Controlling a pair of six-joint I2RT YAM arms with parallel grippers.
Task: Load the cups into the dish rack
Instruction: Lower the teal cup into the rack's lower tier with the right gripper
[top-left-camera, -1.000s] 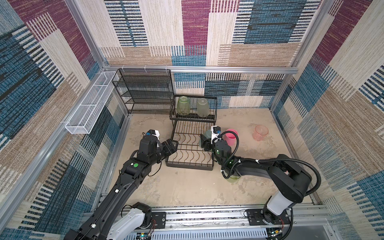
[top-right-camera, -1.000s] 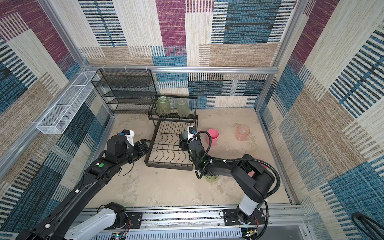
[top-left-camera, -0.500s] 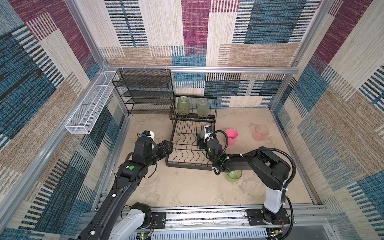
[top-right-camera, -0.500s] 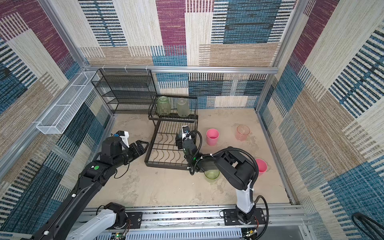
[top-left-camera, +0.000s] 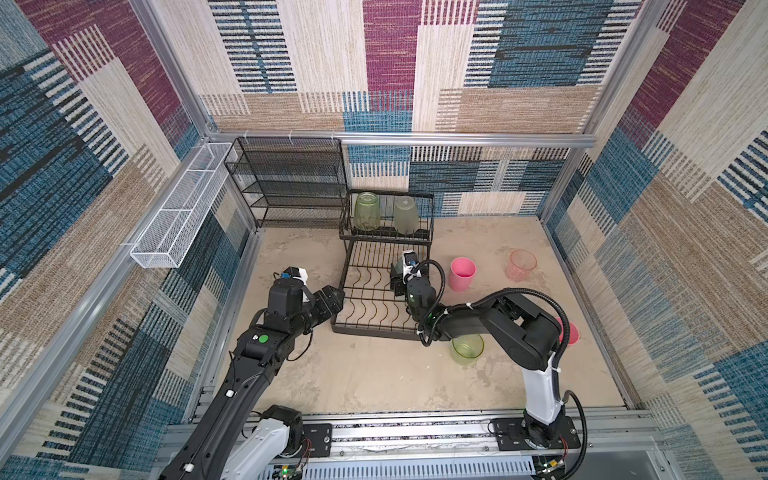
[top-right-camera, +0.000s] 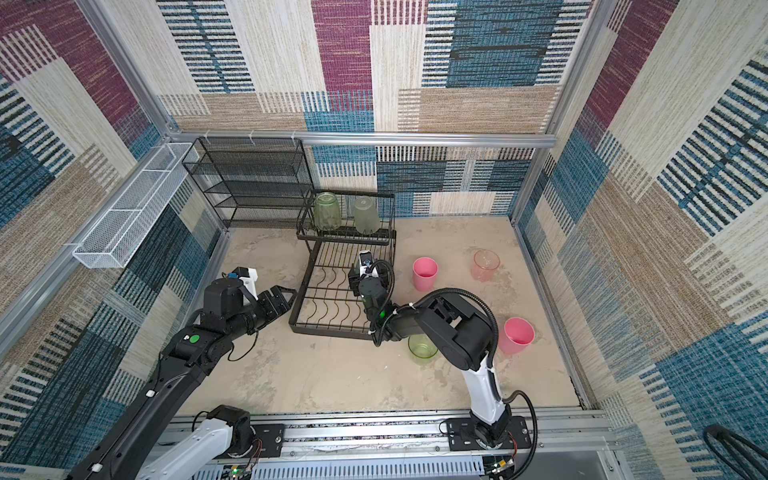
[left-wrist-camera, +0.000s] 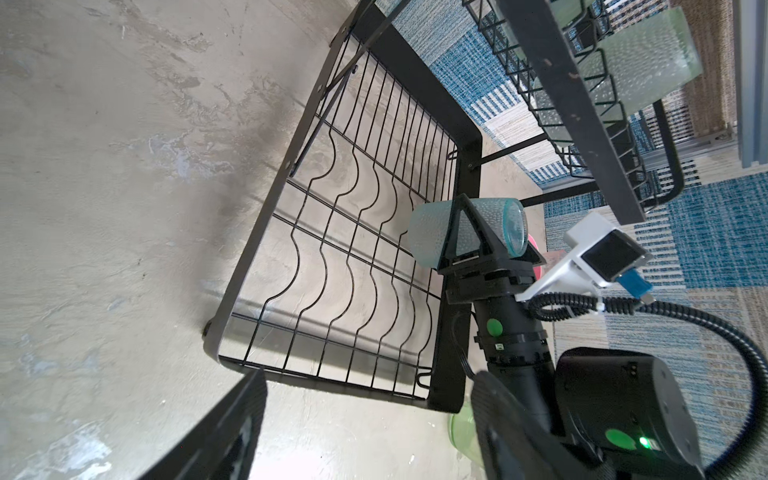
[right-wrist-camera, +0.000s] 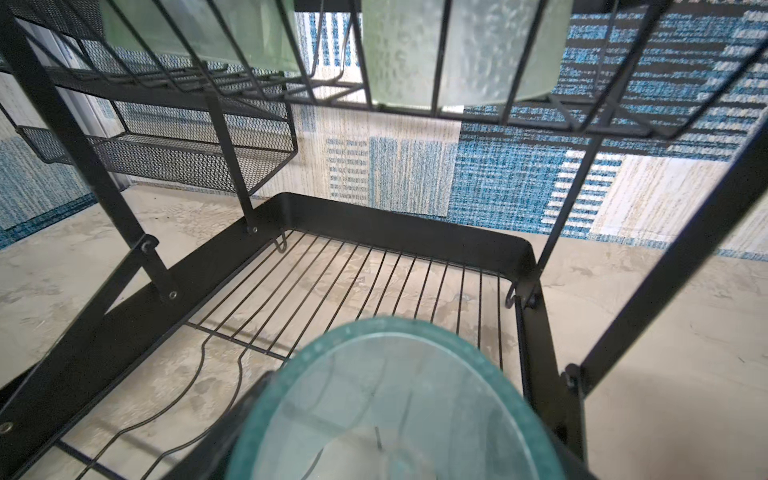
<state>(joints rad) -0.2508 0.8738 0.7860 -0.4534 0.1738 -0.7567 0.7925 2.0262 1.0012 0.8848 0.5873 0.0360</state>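
Right gripper (left-wrist-camera: 465, 226): clamped across the teal cup (left-wrist-camera: 428, 232), which is upside down between the fingers.
Teal cup's place: over the right side of the rack (top-left-camera: 374, 330), above the low tray's wires. Whether it touches them cannot be told.
Left gripper (top-left-camera: 334, 299): jaws spread wide, nothing in them, just beside the tray's left edge.
Raised shelf (top-left-camera: 386, 237): at the rack's far end, overhanging the far part of the tray. It carries a ribbed cup (top-left-camera: 367, 210) and a frosted cup (top-left-camera: 406, 215), both upside down and side by side.
In the way: the shelf's frame and legs stand just beyond the held cup in the right wrist view.
Floor, right of the rack: a pink cup (top-left-camera: 462, 273) stands upright, with a clear pink cup (top-left-camera: 521, 264) farther right.
Floor, nearer: a green cup (top-left-camera: 467, 349) is partly under the right arm (top-left-camera: 511, 328). A second pink cup (top-right-camera: 518, 336) stands beyond the elbow.
Far left: a black mesh unit (top-left-camera: 291, 183) against the wall and a white basket (top-left-camera: 183, 208) hung on the left wall.
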